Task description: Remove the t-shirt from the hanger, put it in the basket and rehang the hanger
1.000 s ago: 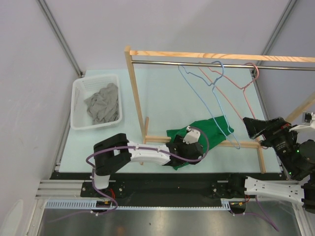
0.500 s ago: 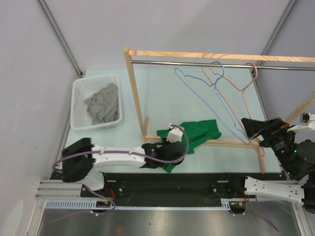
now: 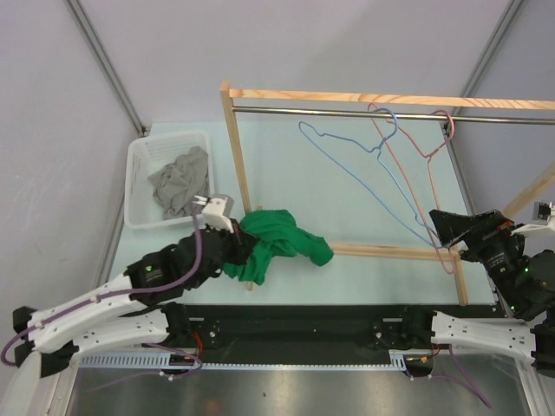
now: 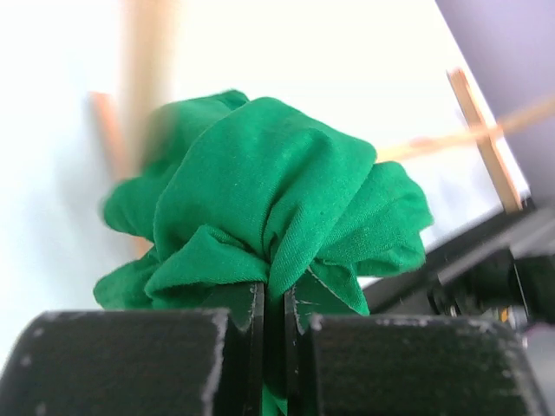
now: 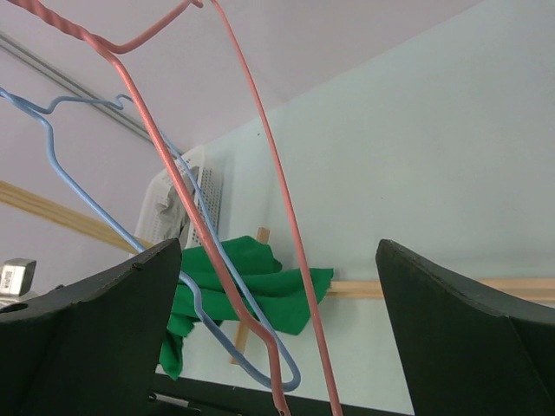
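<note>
Green t-shirt [image 3: 282, 244] is off both hangers, bunched in the air by the wooden rack's [image 3: 232, 147] left post. We see the left end effector [image 4: 274, 347] clamped on a fold of it, fingers nearly together. Blue hanger [image 3: 373, 173] and pink hanger [image 3: 422, 156] hang bare from the metal rail [image 3: 312, 110], tilted. The bench [image 3: 286, 173] is pale green, with grey-lilac walls around it. A white bin [image 3: 137, 169] far left holds a grey cloth [image 3: 182, 184]. Left arm is raised, coming from the near-left, reaching to the post. Right arm is folded near right. The right end effector [image 3: 444, 227] is spread wide, gripping nothing, with the hangers' lower ends between its fingers. We can't tell if they touch.
</note>
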You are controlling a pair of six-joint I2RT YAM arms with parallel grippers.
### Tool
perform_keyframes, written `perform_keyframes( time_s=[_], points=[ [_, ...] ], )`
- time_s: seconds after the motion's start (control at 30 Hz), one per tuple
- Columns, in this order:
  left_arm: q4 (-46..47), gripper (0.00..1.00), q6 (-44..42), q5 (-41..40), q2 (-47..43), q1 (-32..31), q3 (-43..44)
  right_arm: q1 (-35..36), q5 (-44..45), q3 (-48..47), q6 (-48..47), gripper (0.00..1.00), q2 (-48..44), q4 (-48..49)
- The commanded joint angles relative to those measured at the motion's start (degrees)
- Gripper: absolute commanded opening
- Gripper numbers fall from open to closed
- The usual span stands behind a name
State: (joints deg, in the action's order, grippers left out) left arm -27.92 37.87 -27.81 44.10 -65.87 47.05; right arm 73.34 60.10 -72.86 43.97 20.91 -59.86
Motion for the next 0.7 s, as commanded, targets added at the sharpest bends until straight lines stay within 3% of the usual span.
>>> perform_keyframes(
  time_s=[0.0,0.2,0.43,0.67],
  points=[
    [-7.05,0.00,-2.35,0.39,-4.54,5.39,1.64,0.31,1.78,0.00,1.12,1.00,0.27,0.18],
    [-13.56,0.00,-5.69,2.76,-1.65,18.03,6.73,0.22,1.69,-0.26,0.86,1.00,1.15,0.44],
    [-15.06,0.00,-10.97,8.81,-2.88,42.53,13.15,0.22,1.16,-1.41,0.60,1.00,1.24,0.35],
    [-14.88,0.00,-12.11,16.72,2.74,58.73,23.60,0.22,0.99,-1.32,0.42,1.00,2.38,0.27]
  ],
)
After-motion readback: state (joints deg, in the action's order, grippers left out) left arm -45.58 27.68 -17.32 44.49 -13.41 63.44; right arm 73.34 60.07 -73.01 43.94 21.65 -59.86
